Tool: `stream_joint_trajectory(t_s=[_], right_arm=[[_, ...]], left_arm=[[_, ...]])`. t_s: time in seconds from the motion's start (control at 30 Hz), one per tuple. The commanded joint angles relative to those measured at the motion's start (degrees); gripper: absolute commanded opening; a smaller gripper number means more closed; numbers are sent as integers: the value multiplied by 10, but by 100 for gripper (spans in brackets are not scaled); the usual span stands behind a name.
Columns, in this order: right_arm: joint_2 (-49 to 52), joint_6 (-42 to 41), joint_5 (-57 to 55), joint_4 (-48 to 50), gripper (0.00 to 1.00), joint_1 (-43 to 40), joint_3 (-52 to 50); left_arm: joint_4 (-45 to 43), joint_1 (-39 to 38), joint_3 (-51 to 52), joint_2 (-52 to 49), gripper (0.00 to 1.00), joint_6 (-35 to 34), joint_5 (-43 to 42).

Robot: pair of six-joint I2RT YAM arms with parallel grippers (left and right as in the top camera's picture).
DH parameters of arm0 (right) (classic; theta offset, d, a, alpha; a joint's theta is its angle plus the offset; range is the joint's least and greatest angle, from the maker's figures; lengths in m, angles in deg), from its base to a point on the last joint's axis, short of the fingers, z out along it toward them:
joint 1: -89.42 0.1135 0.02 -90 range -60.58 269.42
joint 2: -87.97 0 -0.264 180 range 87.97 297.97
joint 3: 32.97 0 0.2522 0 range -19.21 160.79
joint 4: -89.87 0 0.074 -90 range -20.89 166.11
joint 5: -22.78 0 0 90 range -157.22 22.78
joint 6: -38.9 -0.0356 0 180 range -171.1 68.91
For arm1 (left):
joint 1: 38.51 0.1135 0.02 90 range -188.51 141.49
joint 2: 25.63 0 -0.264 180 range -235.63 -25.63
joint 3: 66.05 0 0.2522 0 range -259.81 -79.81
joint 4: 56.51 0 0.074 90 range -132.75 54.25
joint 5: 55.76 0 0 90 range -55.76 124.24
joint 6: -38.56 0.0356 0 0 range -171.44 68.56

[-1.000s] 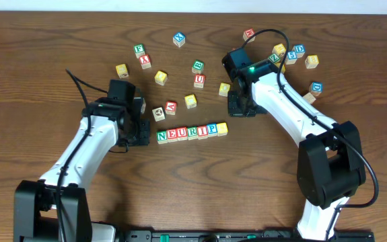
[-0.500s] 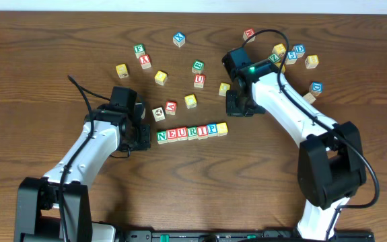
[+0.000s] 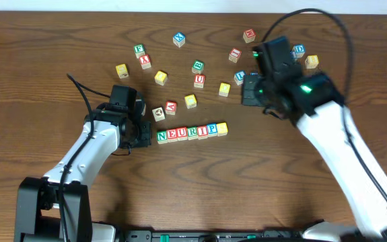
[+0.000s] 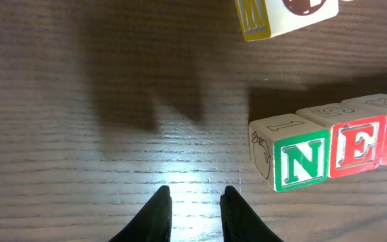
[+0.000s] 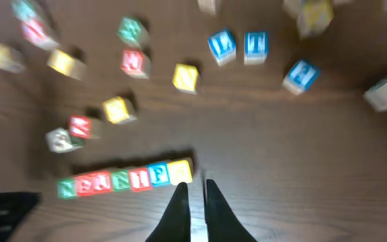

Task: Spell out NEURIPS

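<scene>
The cubes lie in one touching row (image 3: 190, 132) at mid-table: green N (image 3: 162, 136), red E, red U, green R, red I, blue P, then a yellow-faced cube (image 3: 222, 128) at the right end. My left gripper (image 3: 141, 134) sits low just left of the N. In the left wrist view its fingers (image 4: 161, 202) stand a little apart over bare wood, and the N cube (image 4: 301, 161) lies to their right. My right gripper (image 3: 248, 91) hangs high, right of the row. Its blurred wrist view shows the gripper (image 5: 194, 185) nearly shut and holding nothing, with the row (image 5: 126, 178) at lower left.
Loose letter cubes are scattered behind the row: a blue X (image 3: 178, 38), a green one (image 3: 138, 49), yellow ones (image 3: 161, 77), a red U (image 3: 198, 81), and a white and a red one (image 3: 158, 113) close above the N. More cubes cluster at the back right (image 3: 311, 61).
My right arm has risen and swung right, away from the row, uncovering cubes behind it. My left gripper slid slightly toward the N and its jaws narrowed.
</scene>
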Motion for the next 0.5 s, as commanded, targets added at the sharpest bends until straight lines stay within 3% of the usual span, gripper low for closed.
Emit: stream_joint_trajectory(t_s=[0.0, 0.23, 0.3, 0.37, 0.43, 0.47], right_arm=[[-55, -8, -19, 0, 7, -2, 2], [-105, 9, -28, 2, 18, -2, 2], [-106, 9, -34, 0, 27, -2, 2], [-105, 9, -34, 0, 43, -2, 2], [-105, 9, -37, 0, 84, -2, 2], [-105, 9, -42, 1, 96, -2, 2]], left_arm=[[-1, -1, 3, -7, 24, -3, -3], [-3, -1, 5, -7, 24, -3, -10], [-5, -1, 6, -7, 24, -3, -14], [-7, -3, 7, -7, 24, -3, -13], [-15, -9, 11, -7, 23, -3, -14], [-20, -13, 14, -7, 23, -3, -14]])
